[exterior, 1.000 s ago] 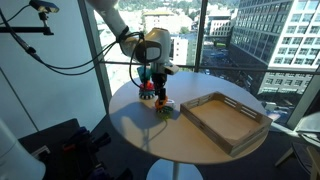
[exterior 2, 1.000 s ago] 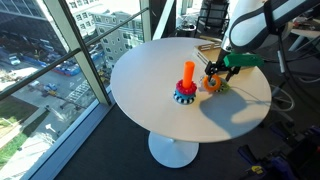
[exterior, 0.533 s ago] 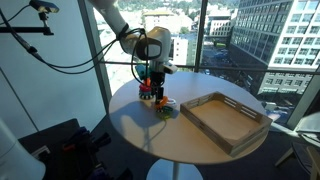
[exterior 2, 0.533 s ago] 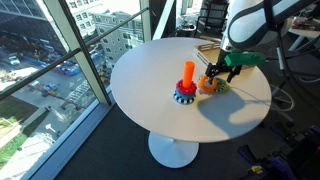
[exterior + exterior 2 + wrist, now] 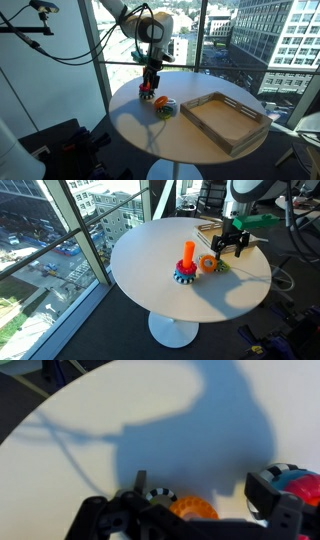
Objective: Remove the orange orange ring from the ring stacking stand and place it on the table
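Note:
The orange ring (image 5: 207, 264) stands tilted on the table (image 5: 150, 290), close beside the ring stacking stand (image 5: 187, 264), whose orange peg carries red and blue rings above its black-and-white base. In the wrist view the orange ring (image 5: 192, 510) sits on the table below and between my fingers, and the stand's base (image 5: 296, 484) shows at the right edge. My gripper (image 5: 230, 246) hangs open above the ring and holds nothing. In an exterior view my gripper (image 5: 152, 82) is above the stand (image 5: 147, 95) and the ring (image 5: 161, 102).
A yellow-green ring (image 5: 219, 267) lies right beside the orange ring. A rectangular wooden tray (image 5: 226, 118) takes up one side of the table (image 5: 150, 140). Large windows stand close behind the table.
My gripper has risen from down at the orange ring to a little above it. The ring stays on the table beside the stand.

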Robot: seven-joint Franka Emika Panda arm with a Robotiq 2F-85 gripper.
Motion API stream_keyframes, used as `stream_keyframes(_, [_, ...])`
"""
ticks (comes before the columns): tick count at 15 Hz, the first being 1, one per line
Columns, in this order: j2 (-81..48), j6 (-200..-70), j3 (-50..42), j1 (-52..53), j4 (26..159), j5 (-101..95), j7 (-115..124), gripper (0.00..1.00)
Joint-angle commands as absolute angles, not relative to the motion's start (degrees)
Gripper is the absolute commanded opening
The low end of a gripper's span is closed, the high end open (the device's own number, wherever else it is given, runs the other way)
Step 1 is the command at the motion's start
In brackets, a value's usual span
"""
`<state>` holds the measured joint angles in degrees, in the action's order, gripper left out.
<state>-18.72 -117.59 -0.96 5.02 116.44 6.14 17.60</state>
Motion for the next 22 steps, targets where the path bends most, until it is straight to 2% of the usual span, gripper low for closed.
stream_keyframes(1, [-15.6, -111.5, 0.1, 4.9, 114.7, 5.9, 17.3, 1.0])
stream_keyframes(7, [-9.8, -107.7, 2.0, 6.7, 114.9, 4.3, 18.6, 1.0])
stream_keyframes(22, [5.8, -109.5, 6.4, 7.7, 119.5, 0.4, 21.1, 1.0])
